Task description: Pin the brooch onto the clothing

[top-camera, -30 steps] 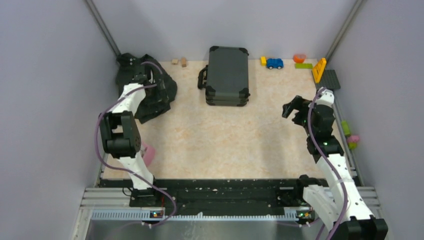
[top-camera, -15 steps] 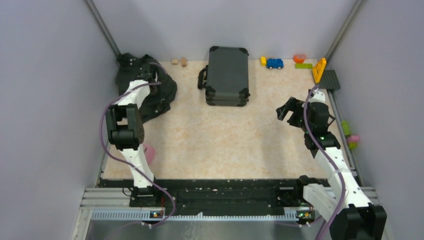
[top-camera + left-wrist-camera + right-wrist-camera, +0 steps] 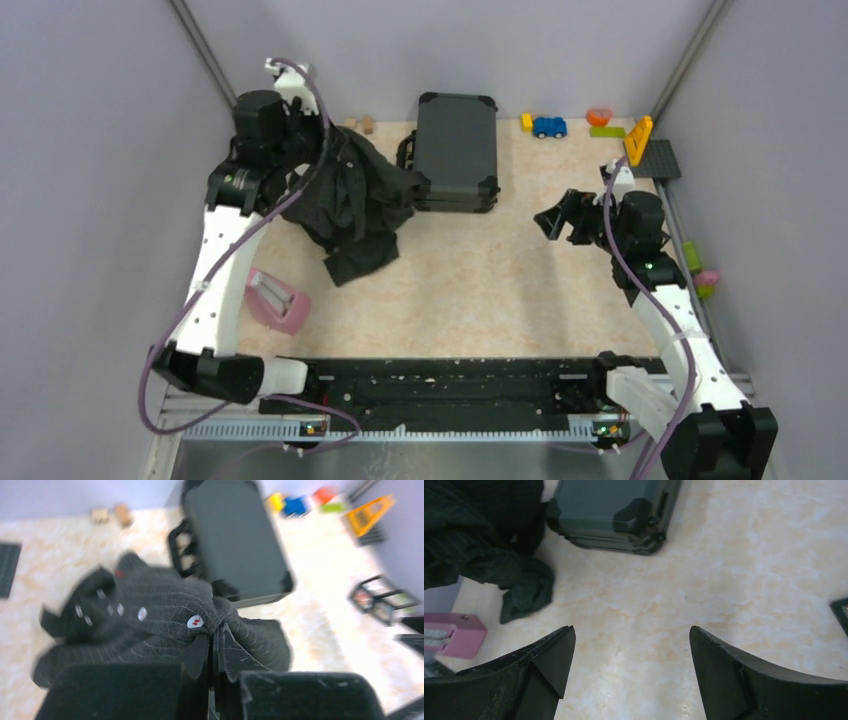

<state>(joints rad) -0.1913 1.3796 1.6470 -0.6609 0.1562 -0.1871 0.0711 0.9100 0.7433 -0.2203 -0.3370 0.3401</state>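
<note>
The clothing [image 3: 355, 200], a black pinstriped shirt with white buttons, hangs in a bunch off the table at the back left, and its lower end trails on the surface. My left gripper [image 3: 215, 635] is shut on a fold of the clothing [image 3: 150, 615] beside the brooch. From above, the left gripper [image 3: 312, 150] is raised near the back wall. My right gripper [image 3: 558, 222] hovers open over bare table at the right, and the right gripper [image 3: 631, 635] has nothing between its fingers. The brooch is in view on the clothing.
A dark grey suitcase [image 3: 456, 150] lies at the back centre, touching the shirt's right side. A pink box [image 3: 275, 300] sits near the left arm. A blue toy car [image 3: 549, 127], an orange piece [image 3: 638, 140] and wooden blocks [image 3: 360, 124] line the back.
The left gripper shut on the shirt in the back-left corner, then lifted it up and to the right. The pink box is now uncovered. The right gripper drifted left, still open.
</note>
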